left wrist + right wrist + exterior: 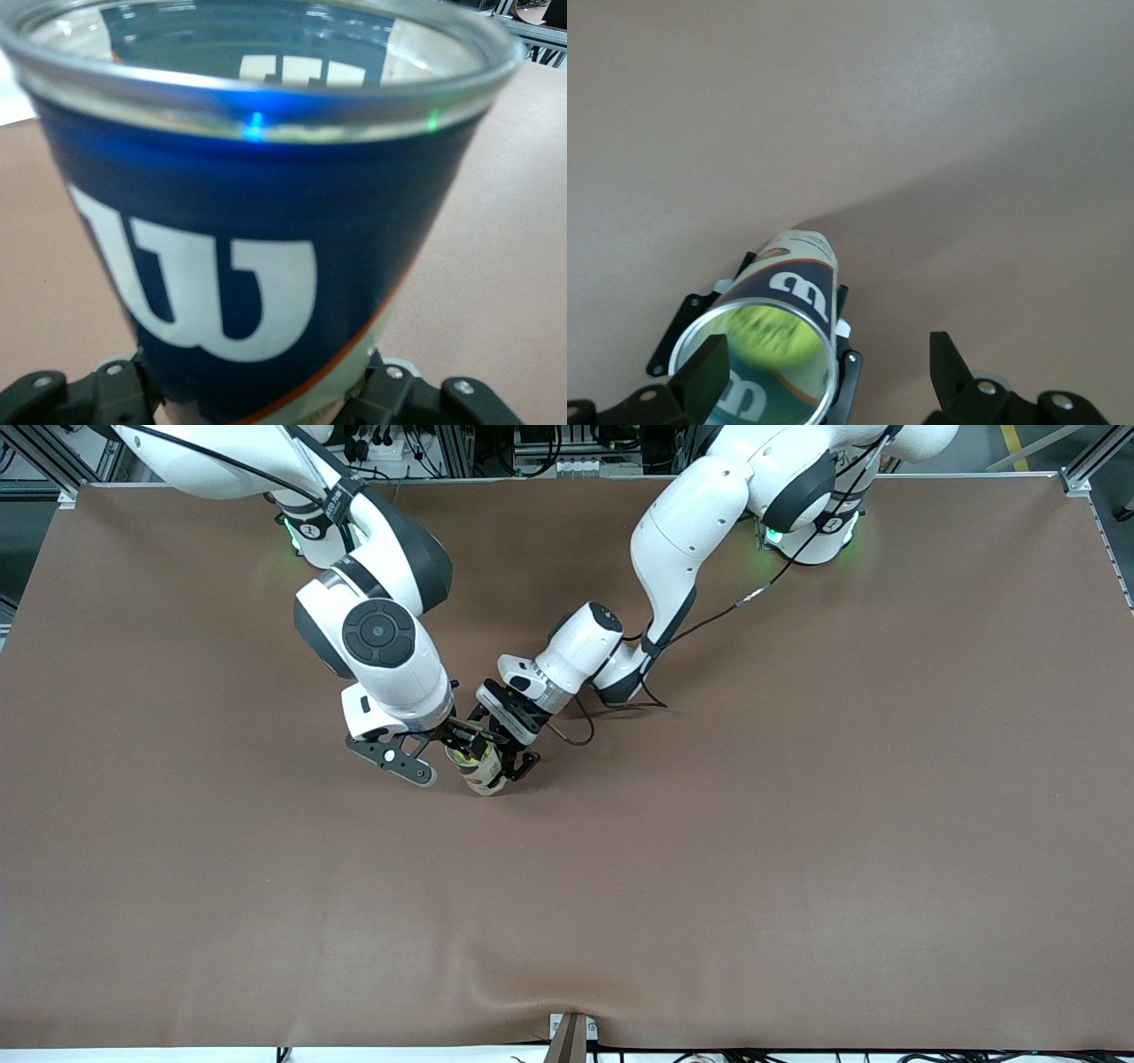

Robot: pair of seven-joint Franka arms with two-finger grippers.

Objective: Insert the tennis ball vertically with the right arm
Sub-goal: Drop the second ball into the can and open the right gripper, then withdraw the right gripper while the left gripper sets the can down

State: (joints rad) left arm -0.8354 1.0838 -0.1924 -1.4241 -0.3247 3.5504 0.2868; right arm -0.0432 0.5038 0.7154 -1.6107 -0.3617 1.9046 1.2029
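Ball (769, 343) looks already down inside the can (478, 771) that the left gripper (505, 757) is clamping under the right gripper (443, 746), whose fingers are spread wide with nothing held, so I'd lift straight up, no sideways drift, to avoid clipping the rim.

Near the middle of the brown table (797, 850), the left gripper (496, 766) reaches in low from its arm and is clamped around a tube-shaped can (478, 772) that stands on the table with its open top up. Something yellow-green shows in the can's mouth. The right gripper (447, 744) hangs just over that mouth, well above the left gripper. One of its fingers (396, 760) sticks out over bare table toward the right arm's end; the other lies over the can's rim, the two spread apart with nothing between them.
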